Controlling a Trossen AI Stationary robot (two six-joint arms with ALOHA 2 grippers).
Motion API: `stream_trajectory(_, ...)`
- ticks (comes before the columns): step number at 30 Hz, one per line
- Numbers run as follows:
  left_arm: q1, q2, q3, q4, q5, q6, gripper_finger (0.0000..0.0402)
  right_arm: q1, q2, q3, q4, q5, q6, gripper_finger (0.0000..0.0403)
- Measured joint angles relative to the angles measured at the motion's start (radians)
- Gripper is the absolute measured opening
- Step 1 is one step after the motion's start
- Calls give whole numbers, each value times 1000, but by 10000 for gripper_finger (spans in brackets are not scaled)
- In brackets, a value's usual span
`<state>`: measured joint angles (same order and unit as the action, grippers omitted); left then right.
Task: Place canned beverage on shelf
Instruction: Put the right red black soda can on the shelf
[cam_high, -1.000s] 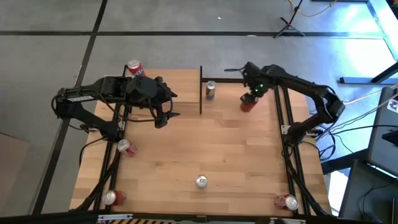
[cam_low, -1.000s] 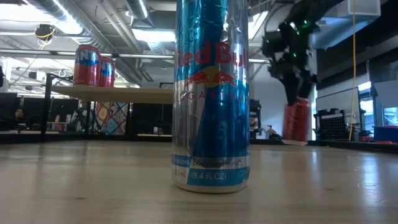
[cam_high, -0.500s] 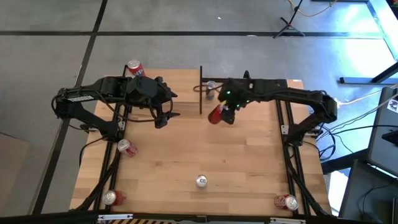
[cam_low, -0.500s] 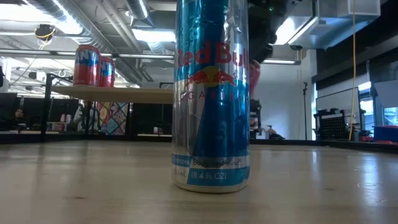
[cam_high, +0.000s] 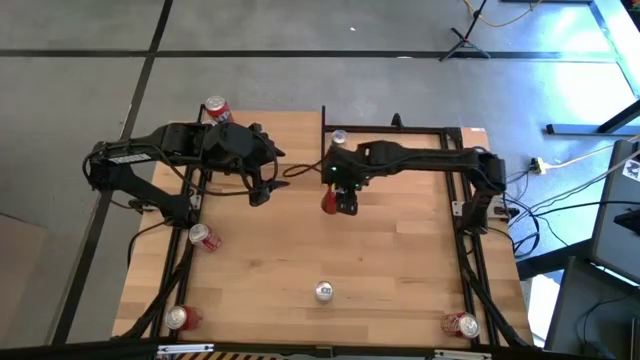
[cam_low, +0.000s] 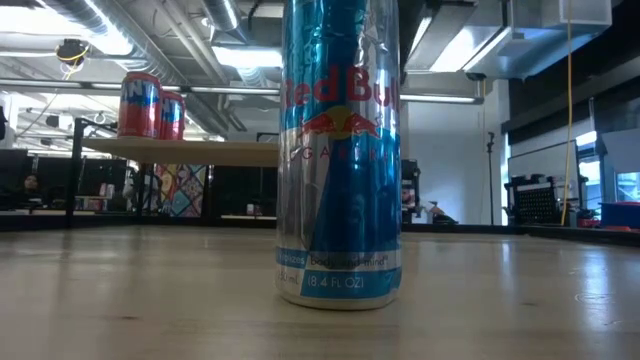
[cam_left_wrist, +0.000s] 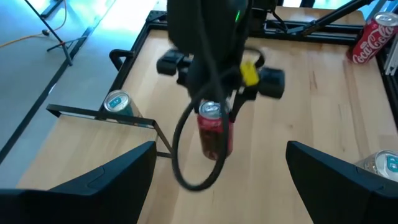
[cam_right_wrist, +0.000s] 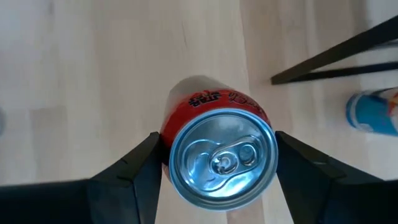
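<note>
Red canned beverage hangs in the right gripper, seen from above near the middle of the light wooden tabletop, just in front of a thin black post. The right arm stretches across from the right side to reach it. The left gripper waits over the table's left half, its fingers spread apart and holding nothing. A silver-and-blue can stands near the far edge behind the right arm, and a slim silver can stands near the front edge. From table height, a tall blue-and-silver energy drink can fills the centre of the picture. Behind it to the left, the shelf, a light-wood board on thin black posts, carries two red-and-blue cans standing side by side; neither gripper shows here. Looking out from the left wrist, the red can is upright and lifted clear of the wood, clamped from above by the right gripper. A blue-topped can stands beside a black rail, and a red cola can stands at the table's edge. The right wrist camera looks down on the red can's silver top and pull tab, with the dark fingers closed on either side of it.
</note>
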<state>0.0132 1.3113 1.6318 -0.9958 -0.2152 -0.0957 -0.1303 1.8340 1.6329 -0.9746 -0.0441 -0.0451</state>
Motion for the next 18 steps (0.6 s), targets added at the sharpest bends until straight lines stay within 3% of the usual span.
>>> stream_trajectory(12, 0, 0, 0, 3, -2, -2, 347, 0, 67, 0, 4, 7, -7, 240)
stream_trajectory(18, 0, 0, 0, 25, -4, -2, 347, 0, 67, 2, 32, 7, -7, 270)
